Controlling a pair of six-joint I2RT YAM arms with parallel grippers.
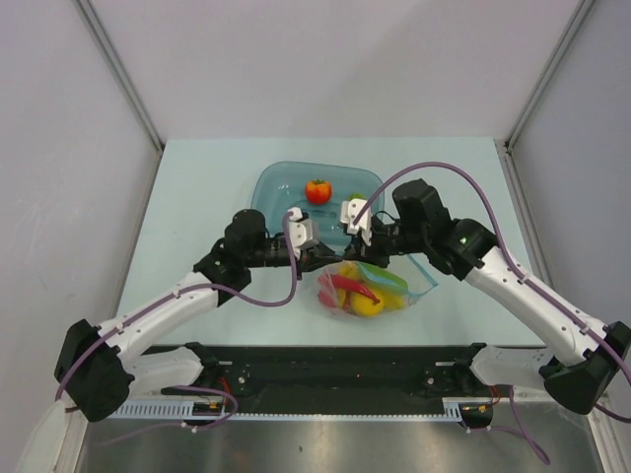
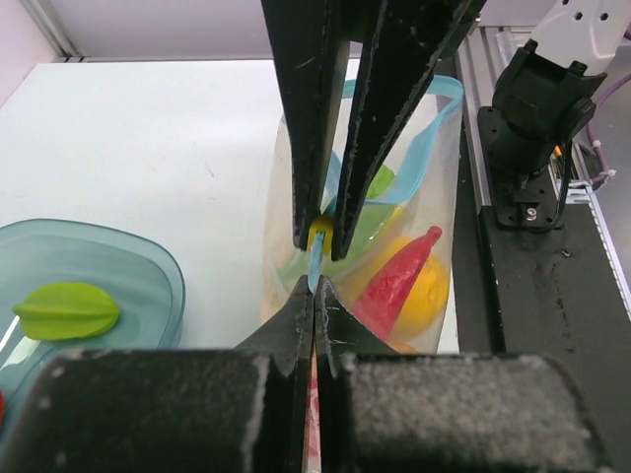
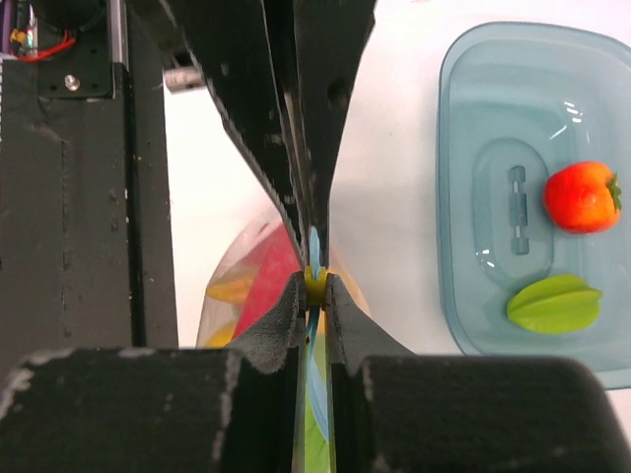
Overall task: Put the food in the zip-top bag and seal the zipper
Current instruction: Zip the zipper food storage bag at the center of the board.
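Left jaws and right jaws both pinch closed on the bag's (image 1: 370, 288) blue zipper (image 2: 424, 148). Tomato (image 1: 317, 191) and starfruit (image 2: 66, 310) sit in the tray (image 3: 463, 197).

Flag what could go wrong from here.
1. The tomato and starfruit sit in the tray while the left tool and right tool pinch the zipper: sealing now would leave them out.
2. The zipper loops open beyond the pinch; the chili pointing toward it could block closure.

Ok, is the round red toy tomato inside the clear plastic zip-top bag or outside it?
Outside. The red tomato lies in the translucent blue-green tray, beside the green starfruit, apart from the clear bag.
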